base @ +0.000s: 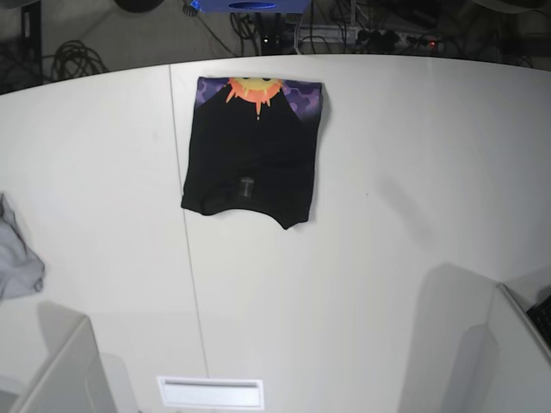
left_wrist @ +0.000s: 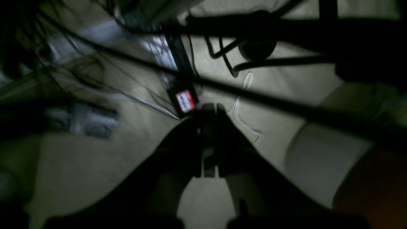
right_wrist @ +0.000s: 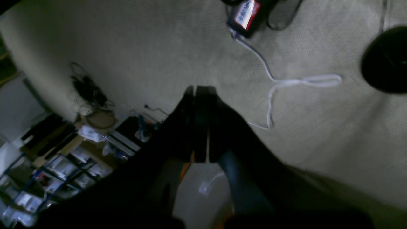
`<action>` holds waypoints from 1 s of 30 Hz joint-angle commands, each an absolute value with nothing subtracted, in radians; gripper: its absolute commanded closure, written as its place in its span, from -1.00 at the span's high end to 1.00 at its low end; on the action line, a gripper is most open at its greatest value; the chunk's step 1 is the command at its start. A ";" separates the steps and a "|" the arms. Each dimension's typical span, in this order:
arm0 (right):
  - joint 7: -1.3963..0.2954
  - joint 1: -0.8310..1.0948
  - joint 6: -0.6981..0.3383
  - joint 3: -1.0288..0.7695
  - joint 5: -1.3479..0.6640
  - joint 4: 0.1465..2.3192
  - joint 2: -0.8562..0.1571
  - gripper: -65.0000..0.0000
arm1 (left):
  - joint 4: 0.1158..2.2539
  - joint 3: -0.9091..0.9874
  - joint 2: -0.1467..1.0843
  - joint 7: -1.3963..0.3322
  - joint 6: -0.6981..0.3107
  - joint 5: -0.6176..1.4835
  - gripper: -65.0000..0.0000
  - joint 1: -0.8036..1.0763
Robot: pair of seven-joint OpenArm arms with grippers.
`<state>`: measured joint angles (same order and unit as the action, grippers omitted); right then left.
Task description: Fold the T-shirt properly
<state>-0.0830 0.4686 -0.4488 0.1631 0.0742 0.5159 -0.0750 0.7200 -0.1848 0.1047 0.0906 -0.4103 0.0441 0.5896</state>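
Both wrist views are dim and motion-blurred, while the base view is evenly bright and sharp.

A white table (base: 387, 258) carries the folded black T-shirt (base: 254, 159) and a grey cloth (base: 15, 258) at its edge.

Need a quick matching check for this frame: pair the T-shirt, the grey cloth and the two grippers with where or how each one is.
1. T-shirt
2. grey cloth
3. left gripper
4. right gripper

A. at the table's left edge
B. shut, above the floor near a looped white cable
C. folded, at the far middle of the table
D. shut, beyond dark bars and cables

Pairs: 1-C, 2-A, 3-D, 4-B
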 commanded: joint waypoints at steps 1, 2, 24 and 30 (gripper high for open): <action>-0.064 0.475 -0.437 0.182 0.073 0.470 -0.076 -1.00 | 0.665 -0.186 0.101 0.093 -0.417 0.050 -1.00 0.582; -0.024 0.463 -0.403 0.202 0.073 0.424 -0.076 -1.00 | 0.599 -0.186 0.090 0.093 -0.417 0.047 -1.00 0.549; 0.285 0.340 -0.131 -0.097 0.071 0.183 -0.001 -1.00 | 0.088 -0.193 0.137 0.420 -0.415 0.039 -1.00 0.223; 0.285 0.328 -0.131 -0.053 0.071 0.183 -0.002 -1.00 | 0.088 -0.191 0.137 0.426 -0.415 0.039 -1.00 0.214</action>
